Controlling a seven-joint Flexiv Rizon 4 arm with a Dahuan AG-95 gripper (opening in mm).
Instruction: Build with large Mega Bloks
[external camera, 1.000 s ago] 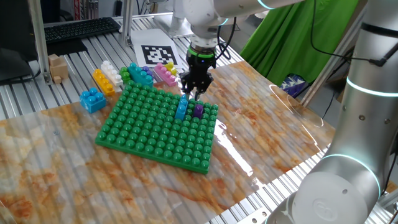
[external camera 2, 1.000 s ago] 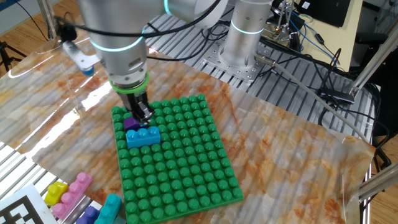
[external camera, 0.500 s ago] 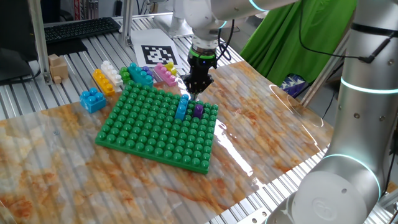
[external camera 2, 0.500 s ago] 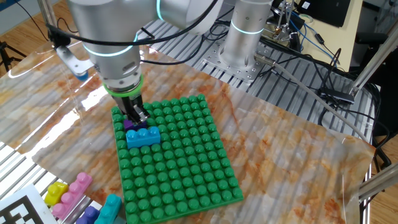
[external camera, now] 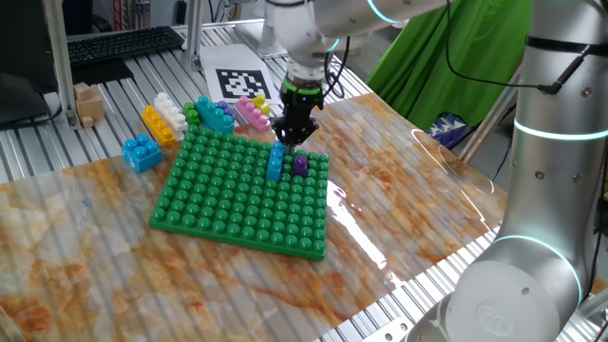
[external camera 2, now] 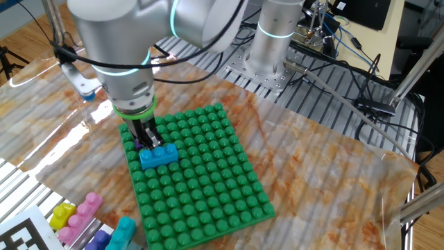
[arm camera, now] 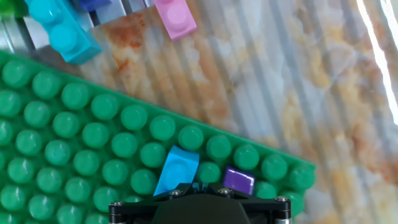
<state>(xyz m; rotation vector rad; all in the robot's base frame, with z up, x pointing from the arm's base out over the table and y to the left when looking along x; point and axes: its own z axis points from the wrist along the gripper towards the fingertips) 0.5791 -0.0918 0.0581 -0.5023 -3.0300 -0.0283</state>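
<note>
A blue brick (external camera: pixel 275 163) and a small purple brick (external camera: pixel 300 164) stand side by side on the green baseplate (external camera: pixel 228 199) near its far right corner. My gripper (external camera: pixel 293 140) points straight down with its fingers closed, right behind and between the two bricks, and seems to have caught the baseplate. In the other fixed view the gripper (external camera 2: pixel 147 136) stands just behind the blue brick (external camera 2: pixel 158 156) and hides most of the purple one. The hand view shows the blue brick (arm camera: pixel 176 171) and the purple brick (arm camera: pixel 239 180) just above the black gripper body; the fingertips are hidden there.
Loose bricks lie behind the plate: blue (external camera: pixel 141 152), yellow (external camera: pixel 160 122), white (external camera: pixel 169 104), green (external camera: pixel 193 114), cyan (external camera: pixel 217 115), pink (external camera: pixel 252 112). A marker card (external camera: pixel 239 84) lies further back. A small cardboard box (external camera: pixel 88 103) stands at the far left.
The gripper has moved a little toward the loose bricks. The baseplate with its two bricks has slid and turned slightly with it.
</note>
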